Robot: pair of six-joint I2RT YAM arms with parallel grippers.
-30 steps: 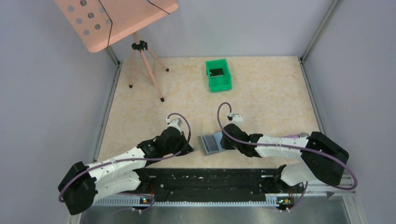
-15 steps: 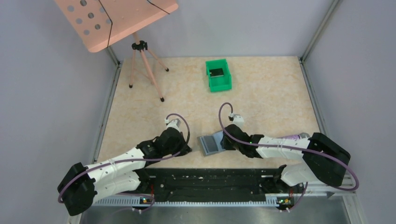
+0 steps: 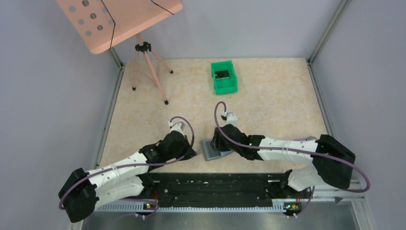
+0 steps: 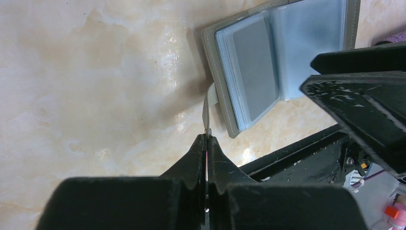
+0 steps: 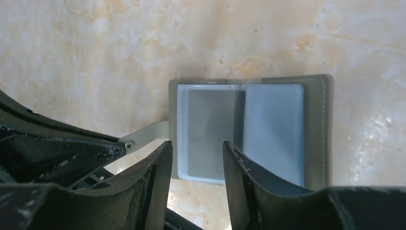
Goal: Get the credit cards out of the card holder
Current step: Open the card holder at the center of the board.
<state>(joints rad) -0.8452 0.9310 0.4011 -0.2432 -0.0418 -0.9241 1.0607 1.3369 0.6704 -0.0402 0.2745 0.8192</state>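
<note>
Left gripper (image 4: pixel 207 139) pinches the flat grey card holder's (image 4: pixel 253 67) thin strap (image 4: pixel 208 103). Right gripper (image 5: pixel 196 146), jaws parted, hovers above its glossy sleeves (image 5: pixel 210 124); bare marbled table (image 4: pixel 95 72) lies around.

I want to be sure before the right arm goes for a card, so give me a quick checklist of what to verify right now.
1. Holder lying open on the table: ok.
2. Left jaws shut on the holder's strap: ok.
3. Right jaws open, above the sleeve that holds the card: ok.
4. Card visible inside its sleeve: ok.
5. Card edge exposed enough to pinch: cannot tell.
</note>
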